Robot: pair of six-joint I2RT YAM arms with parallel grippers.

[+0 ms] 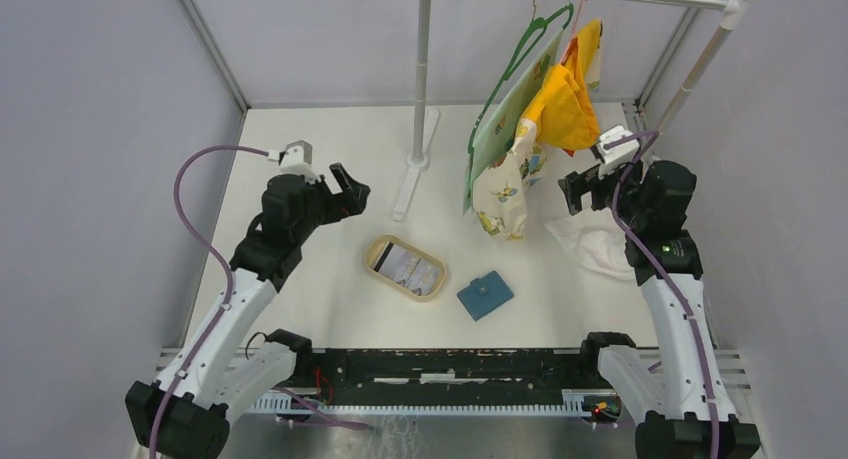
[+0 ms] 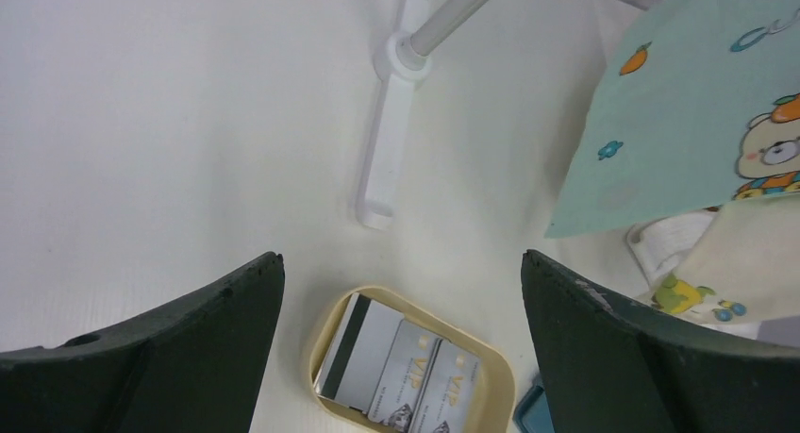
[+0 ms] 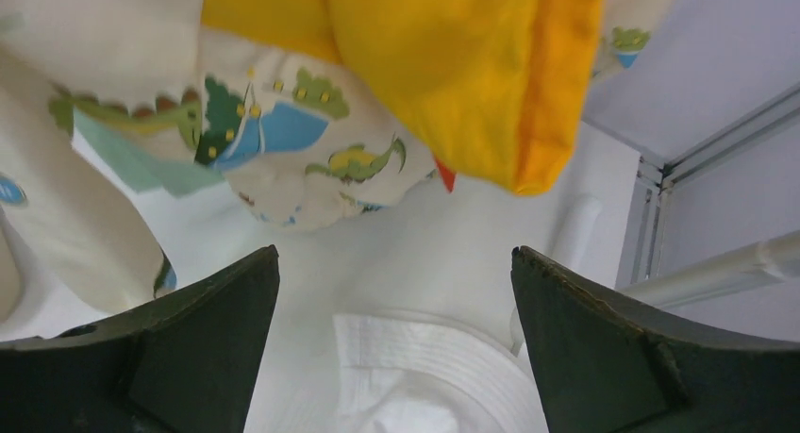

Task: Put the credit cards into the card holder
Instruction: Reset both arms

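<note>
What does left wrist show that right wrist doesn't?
Only left wrist: the tan oval tray with the credit cards lying in it, and a corner of the teal-blue card holder beside the tray.
Only right wrist: the yellow garment hanging close overhead.
Both: the view's own open, empty claw, left claw and right claw, plus the cream printed garment and the white table.

Teal-blue card holder (image 1: 485, 295), tan tray (image 2: 321, 348) — pale credit cards (image 2: 377, 358) with one dark stripe.
</note>
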